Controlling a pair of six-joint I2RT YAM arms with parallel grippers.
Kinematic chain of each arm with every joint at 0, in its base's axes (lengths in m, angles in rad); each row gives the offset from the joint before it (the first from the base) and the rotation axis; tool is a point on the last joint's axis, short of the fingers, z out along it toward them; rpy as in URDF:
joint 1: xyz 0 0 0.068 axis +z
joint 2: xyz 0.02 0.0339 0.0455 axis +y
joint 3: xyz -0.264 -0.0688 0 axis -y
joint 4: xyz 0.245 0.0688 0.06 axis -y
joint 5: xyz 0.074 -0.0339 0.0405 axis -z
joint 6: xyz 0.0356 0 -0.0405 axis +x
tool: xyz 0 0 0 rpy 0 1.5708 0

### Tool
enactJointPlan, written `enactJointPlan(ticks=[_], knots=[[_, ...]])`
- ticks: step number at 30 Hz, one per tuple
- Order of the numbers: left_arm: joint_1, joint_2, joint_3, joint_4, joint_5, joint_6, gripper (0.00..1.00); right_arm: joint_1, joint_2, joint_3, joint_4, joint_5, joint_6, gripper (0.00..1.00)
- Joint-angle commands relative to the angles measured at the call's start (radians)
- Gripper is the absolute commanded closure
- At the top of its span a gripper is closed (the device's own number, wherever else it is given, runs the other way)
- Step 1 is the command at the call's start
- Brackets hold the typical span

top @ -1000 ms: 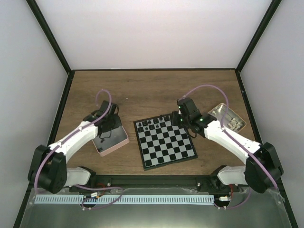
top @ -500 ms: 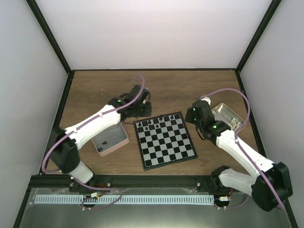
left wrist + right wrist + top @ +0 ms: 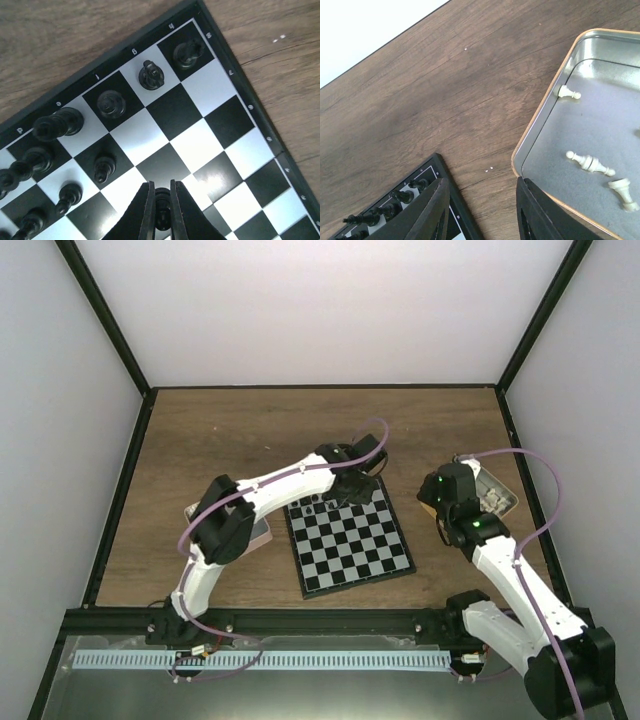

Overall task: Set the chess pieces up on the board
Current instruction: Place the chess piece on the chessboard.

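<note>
The board (image 3: 352, 545) lies at the table's centre with black chess pieces (image 3: 318, 502) along its far edge. My left gripper (image 3: 356, 486) hangs over the far right part of the board (image 3: 210, 125). In the left wrist view the gripper (image 3: 161, 189) is shut on a small black piece (image 3: 162, 202) just above the squares. Several black pieces (image 3: 151, 75) stand in the two end rows. My right gripper (image 3: 440, 498) is between board and tin. It (image 3: 482, 200) stands open and holds nothing. Cream pieces (image 3: 590, 162) lie on their sides in the tin (image 3: 540, 120).
The tan tin (image 3: 505, 502) sits at the right of the board. A pink-rimmed tray (image 3: 262, 531) sits to the board's left, mostly hidden under my left arm. Black frame posts and white walls close in the table's sides.
My left arm has swung from the pink tray rightward to the board's far right area with the black piece. My right arm has pulled away from the board toward the tin, jaws widening.
</note>
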Motion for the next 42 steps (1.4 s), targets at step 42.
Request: enactJointPlan(ticks=[42], knots=[[0.021, 0.191, 0.147, -0.073, -0.064, -0.015, 0.84, -0.011, 0.019, -0.048, 0.078, -0.073, -0.013, 0.61]])
